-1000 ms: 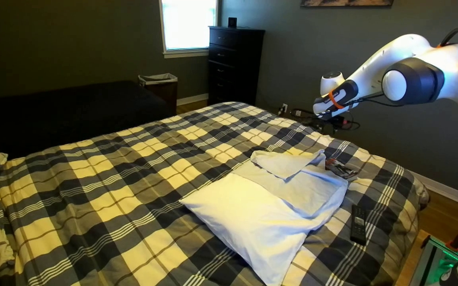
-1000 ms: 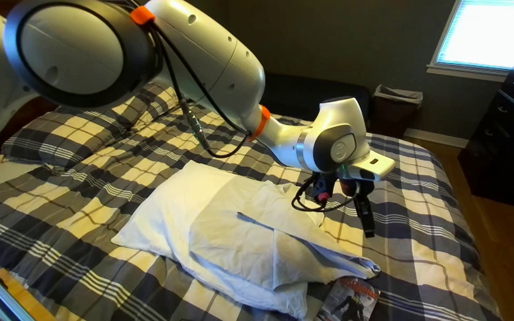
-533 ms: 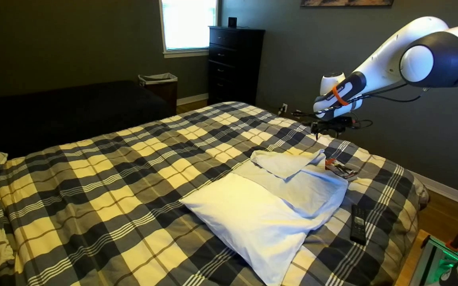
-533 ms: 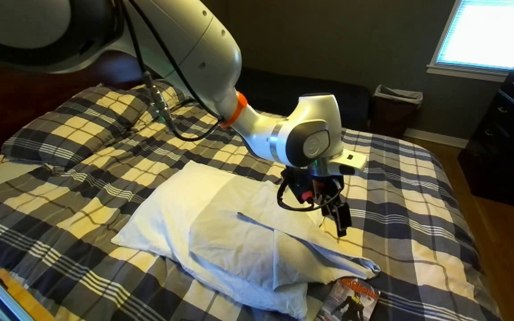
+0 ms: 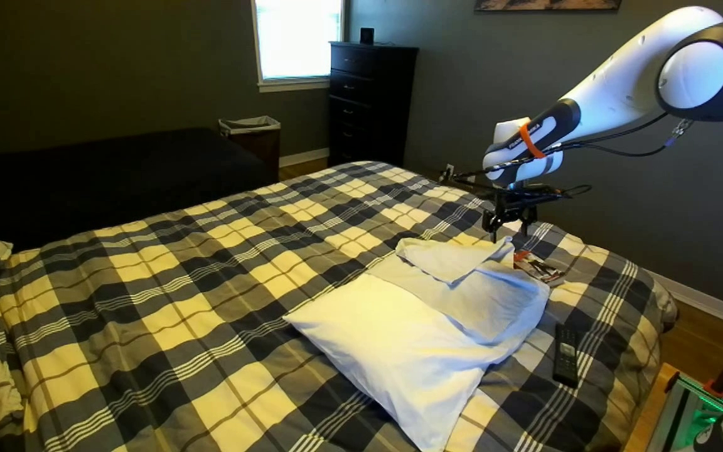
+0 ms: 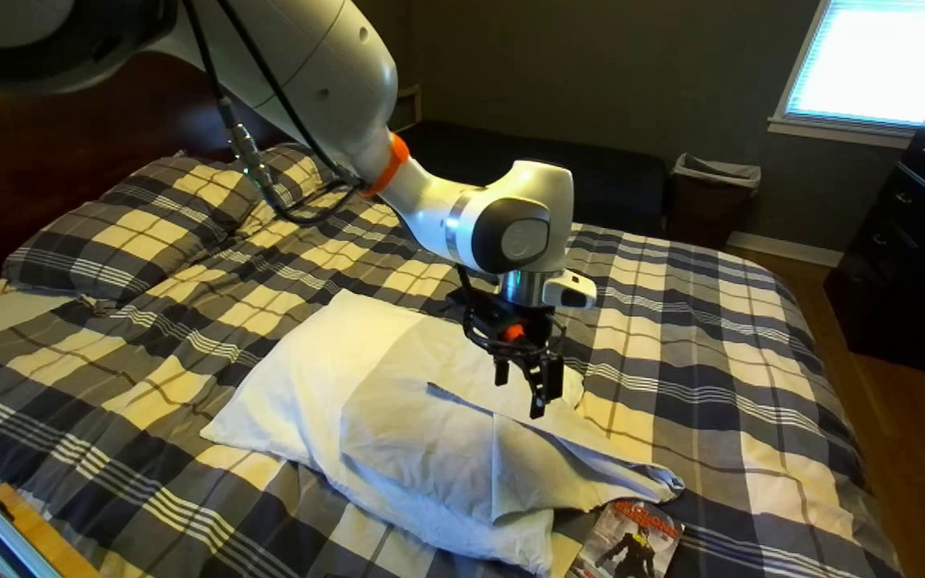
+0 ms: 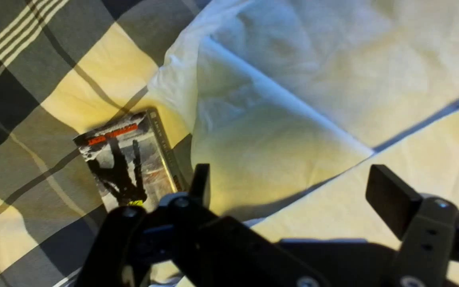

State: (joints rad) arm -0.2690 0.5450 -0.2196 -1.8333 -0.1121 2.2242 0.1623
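Observation:
My gripper (image 7: 291, 175) is open and empty, with its two dark fingers wide apart in the wrist view. It hangs above the folded end of a white pillow (image 7: 412, 59); a gap seems to remain between them. In both exterior views the gripper (image 5: 509, 235) (image 6: 520, 393) points down over the pillow (image 5: 393, 333) (image 6: 310, 361). The pillow's loose cloth end is folded over with a raised crease. A flat case with a red title and a dark figure (image 7: 126, 159) lies on the bed beside the pillow's corner. The case also shows in both exterior views (image 5: 538, 267) (image 6: 631, 542).
A plaid bedspread (image 5: 211, 314) covers the bed. A black remote (image 5: 565, 355) lies near the pillow. Plaid pillows (image 6: 133, 225) lie at the bed's head. A wooden stand with a metal frame (image 6: 29, 530) stands at the bedside. A dresser (image 5: 371, 103) and hamper (image 5: 251, 141) stand beyond.
My gripper has moved from beyond the pillow to over its folded end, going left in an exterior view. The wrist has turned to point down. The pillow and case have not moved.

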